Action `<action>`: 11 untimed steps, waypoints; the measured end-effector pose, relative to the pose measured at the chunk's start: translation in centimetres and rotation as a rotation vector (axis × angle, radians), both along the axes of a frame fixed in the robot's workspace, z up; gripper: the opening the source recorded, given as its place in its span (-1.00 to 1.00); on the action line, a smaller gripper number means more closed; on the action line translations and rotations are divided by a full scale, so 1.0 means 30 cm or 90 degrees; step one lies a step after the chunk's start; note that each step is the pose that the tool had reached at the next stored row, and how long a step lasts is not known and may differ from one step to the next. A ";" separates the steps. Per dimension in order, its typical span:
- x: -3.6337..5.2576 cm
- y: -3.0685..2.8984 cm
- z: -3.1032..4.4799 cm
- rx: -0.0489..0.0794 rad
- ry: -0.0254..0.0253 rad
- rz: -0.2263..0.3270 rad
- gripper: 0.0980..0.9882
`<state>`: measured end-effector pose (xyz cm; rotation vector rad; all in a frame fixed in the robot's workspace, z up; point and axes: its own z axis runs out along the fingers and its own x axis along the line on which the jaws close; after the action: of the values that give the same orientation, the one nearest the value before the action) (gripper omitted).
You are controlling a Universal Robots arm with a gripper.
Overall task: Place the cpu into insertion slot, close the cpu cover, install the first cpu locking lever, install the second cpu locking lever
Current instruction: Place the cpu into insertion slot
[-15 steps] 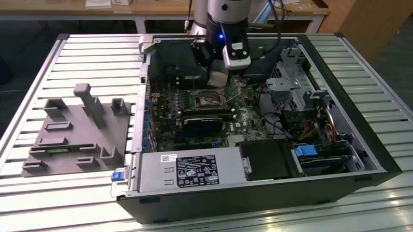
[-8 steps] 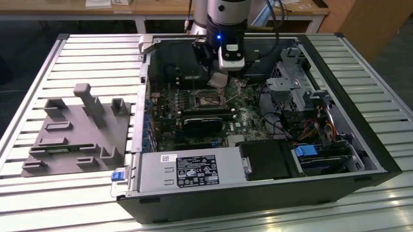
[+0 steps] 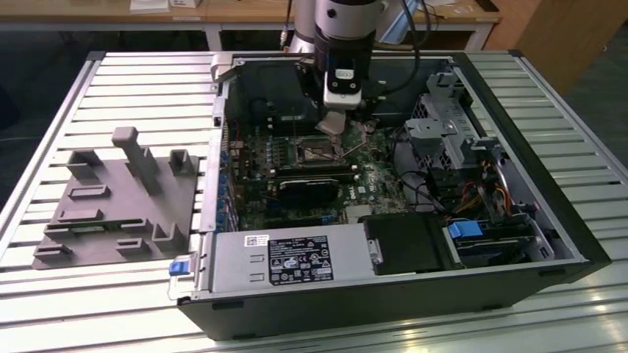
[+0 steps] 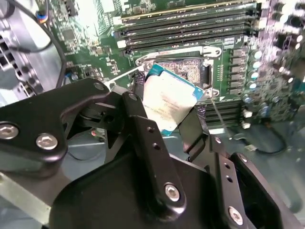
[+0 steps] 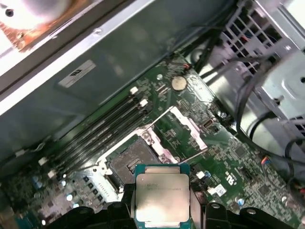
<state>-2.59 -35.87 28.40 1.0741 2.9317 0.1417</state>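
A slatted table [image 3: 118, 73] carries an open computer case [image 3: 393, 301], and its green motherboard [image 3: 250, 195] bears the insertion slot [image 5: 129, 164] near the middle. The gripper [image 4: 167, 117] hangs right above the slot. The slot lies bare, its dark centre showing, with the cpu cover [image 5: 188, 125] flipped open along one side of it. The cpu [image 5: 162, 196] is pinched by two opposite edges between the gripper's black fingers, tilted, in the air just over the slot.
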 end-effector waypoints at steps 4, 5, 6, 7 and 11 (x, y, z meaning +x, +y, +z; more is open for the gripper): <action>0.000 0.000 -0.003 0.000 0.0000 -0.046 -0.01; 0.000 0.000 -0.004 0.000 0.0000 -0.058 -0.01; 0.000 0.000 -0.005 0.000 0.0000 -0.070 -0.01; 0.000 0.000 -0.006 0.000 0.0000 -0.081 -0.01; 0.000 0.000 -0.010 0.000 0.0000 -0.127 -0.01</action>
<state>-2.60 -35.87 28.10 1.3569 2.8023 0.1382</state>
